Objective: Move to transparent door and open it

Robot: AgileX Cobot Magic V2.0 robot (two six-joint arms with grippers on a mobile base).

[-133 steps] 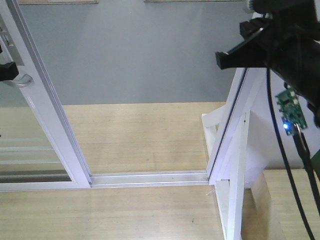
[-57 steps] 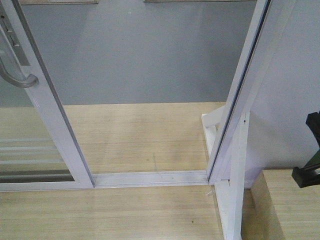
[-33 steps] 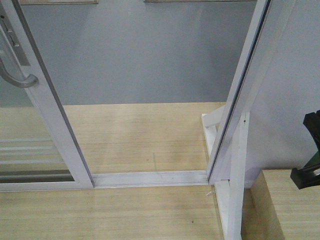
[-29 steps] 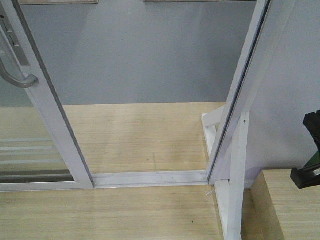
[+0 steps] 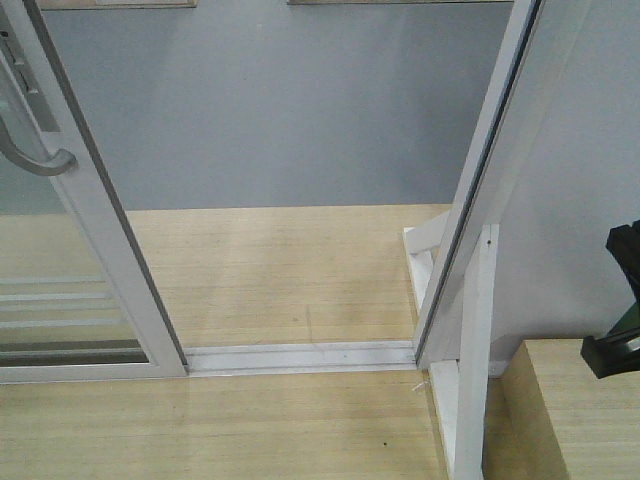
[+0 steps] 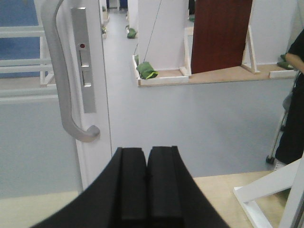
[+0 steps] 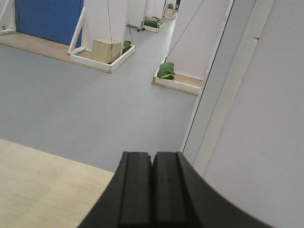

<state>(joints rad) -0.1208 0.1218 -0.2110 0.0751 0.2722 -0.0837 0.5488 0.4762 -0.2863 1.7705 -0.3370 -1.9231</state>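
The transparent door [image 5: 95, 210] stands at the left in the front view: clear glass in a white frame, with thin white bars low down. It is slid to the left, and the doorway beside it stands open. Its curved grey handle [image 5: 40, 163] hooks out near the top left. In the left wrist view the handle [image 6: 61, 85] and a lock plate [image 6: 83, 61] lie up and to the left of my left gripper [image 6: 147, 153], which is shut, holds nothing and is apart from the handle. My right gripper [image 7: 152, 157] is shut on nothing, beside the white door-frame post [image 7: 216, 90].
A white floor track [image 5: 300, 355] crosses the wooden floor between the door and the right post [image 5: 480, 230]. A black part of my right arm [image 5: 622, 300] shows at the right edge above a wooden ledge [image 5: 575, 420]. Grey floor lies beyond the doorway.
My right arm has dropped from the top right of the front view to the lower right edge. The dark part by the handle has left view. My left gripper moved in the last second.
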